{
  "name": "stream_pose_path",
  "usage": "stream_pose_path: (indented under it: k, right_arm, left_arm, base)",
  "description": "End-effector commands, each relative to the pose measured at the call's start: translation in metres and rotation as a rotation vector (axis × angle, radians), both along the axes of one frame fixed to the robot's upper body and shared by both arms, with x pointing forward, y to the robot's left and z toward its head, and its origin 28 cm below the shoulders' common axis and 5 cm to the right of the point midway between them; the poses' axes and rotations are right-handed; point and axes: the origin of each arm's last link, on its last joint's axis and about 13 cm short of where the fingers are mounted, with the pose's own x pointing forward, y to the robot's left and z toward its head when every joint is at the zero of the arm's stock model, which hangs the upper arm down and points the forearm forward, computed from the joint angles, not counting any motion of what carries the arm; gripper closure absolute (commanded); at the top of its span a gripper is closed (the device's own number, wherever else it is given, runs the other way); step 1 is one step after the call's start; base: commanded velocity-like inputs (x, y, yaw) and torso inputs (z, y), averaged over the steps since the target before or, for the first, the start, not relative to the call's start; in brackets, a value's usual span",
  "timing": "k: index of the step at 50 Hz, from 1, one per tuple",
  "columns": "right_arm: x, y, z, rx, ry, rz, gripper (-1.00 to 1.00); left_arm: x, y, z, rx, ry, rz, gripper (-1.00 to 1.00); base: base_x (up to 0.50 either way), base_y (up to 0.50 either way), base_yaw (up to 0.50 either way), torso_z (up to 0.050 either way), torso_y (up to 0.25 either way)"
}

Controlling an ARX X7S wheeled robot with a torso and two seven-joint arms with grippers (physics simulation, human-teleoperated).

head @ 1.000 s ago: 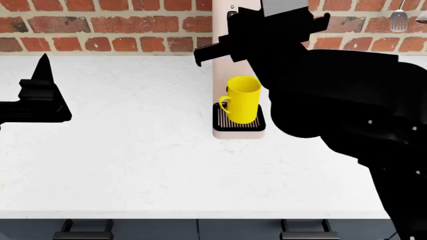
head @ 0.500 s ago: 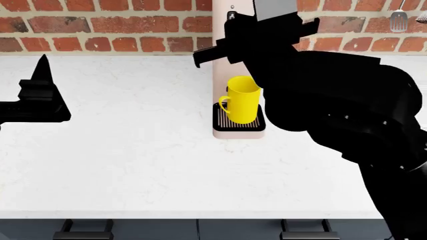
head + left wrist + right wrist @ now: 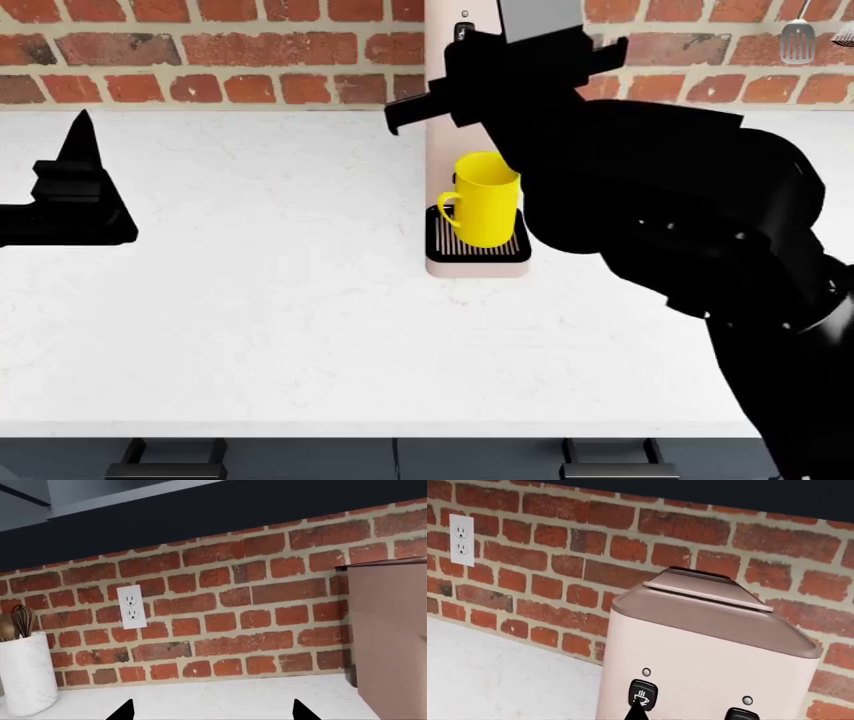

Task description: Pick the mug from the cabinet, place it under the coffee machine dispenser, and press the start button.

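The yellow mug stands upright on the black slotted drip tray, under the overhanging head of the pale pink coffee machine dispenser, handle to the left. My right gripper is over the machine's top and shut. In the right wrist view its tip touches the lower edge of the black cup-icon start button on the machine's head. My left gripper hovers over the counter at far left, open and holding nothing, fingertips wide apart.
A brick wall runs behind the white counter. A white utensil holder with a whisk and a wall outlet lie ahead of the left gripper. A second black button sits beside the start button. Drawer handles line the front edge.
My right arm has shifted slightly left and forward over the machine's top. The mug and the left gripper have stayed about where they were.
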Motion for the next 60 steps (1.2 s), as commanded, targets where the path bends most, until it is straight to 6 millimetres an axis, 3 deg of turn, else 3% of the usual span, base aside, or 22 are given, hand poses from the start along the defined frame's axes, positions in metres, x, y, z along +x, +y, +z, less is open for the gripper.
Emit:
stream_pose_path:
  k: [1,20,60]
  right_arm:
    - [0.005,-0.001,-0.005,0.004,0.009,0.0,1.0]
    - [0.007,0.0,0.0,-0.004,0.001,0.0,1.0]
    - [0.02,-0.002,-0.008,0.005,0.022,-0.001,1.0]
  left_arm:
    - [0.0,0.0,-0.001,0.0,0.001,0.003,-1.0]
    - [-0.003,0.002,0.002,-0.002,-0.006,0.006,-1.0]
    - [-0.001,0.004,-0.001,-0.005,-0.004,0.014,-1.0]
  base:
    - [0.0,0.0,0.0,0.0,0.0]
    - [0.0,0.0,0.0,0.0,0.0]
    - [0.0,0.0,0.0,0.0,0.0]
